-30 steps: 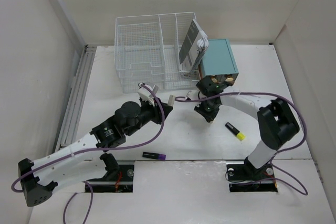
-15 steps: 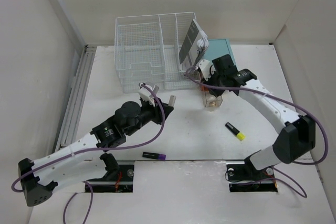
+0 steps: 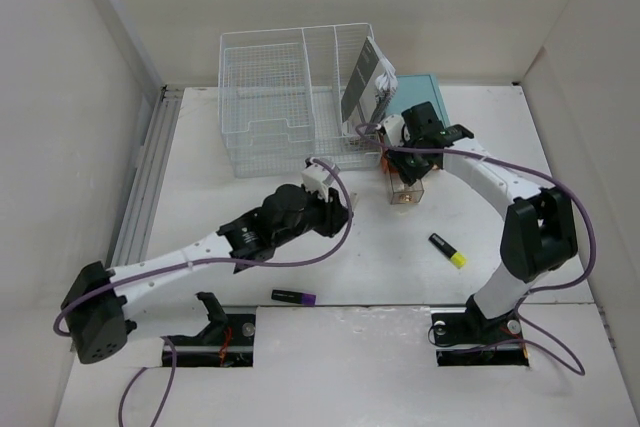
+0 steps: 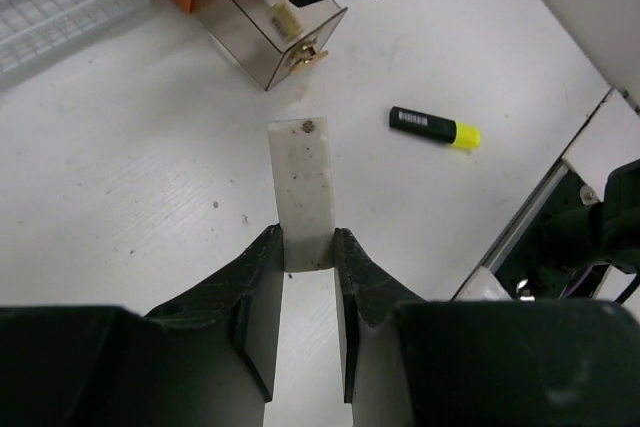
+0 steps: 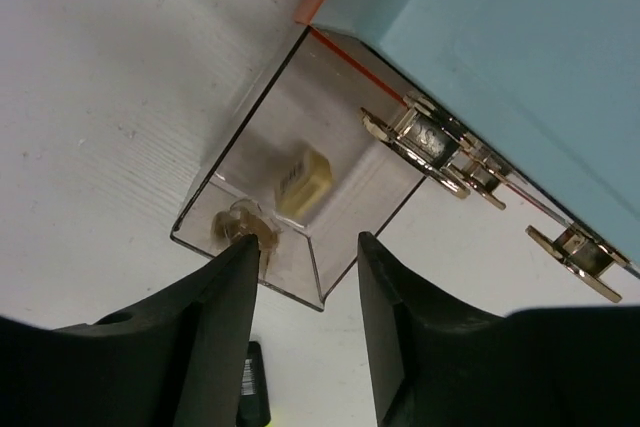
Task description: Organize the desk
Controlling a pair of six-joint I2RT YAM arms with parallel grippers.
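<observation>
The desk (image 3: 200, 177) is a white tabletop. My left gripper (image 4: 305, 242) (image 3: 340, 209) is shut on a flat white strip (image 4: 300, 187), held high over the middle of the desk. My right gripper (image 5: 310, 247) (image 3: 398, 169) stands open over the front of a smoky clear drawer (image 5: 345, 202) (image 3: 405, 189). The drawer is pulled out of the teal drawer box (image 5: 520, 47) (image 3: 425, 107). One finger sits beside the drawer's gold knob (image 5: 238, 222), the other past the drawer's corner. A small cream block (image 5: 303, 179) lies inside the drawer.
A black and yellow highlighter (image 3: 448, 250) (image 4: 433, 127) lies right of centre. A purple marker (image 3: 293, 296) lies by the near edge. The white wire-mesh organizer (image 3: 280, 107) with a booklet (image 3: 365, 82) stands at the back. A ribbed rail (image 3: 145, 182) runs along the left edge.
My right arm moved up from in front of the box to the drawer, and its jaws widened. My left arm reached rightward toward the centre, still holding the white strip.
</observation>
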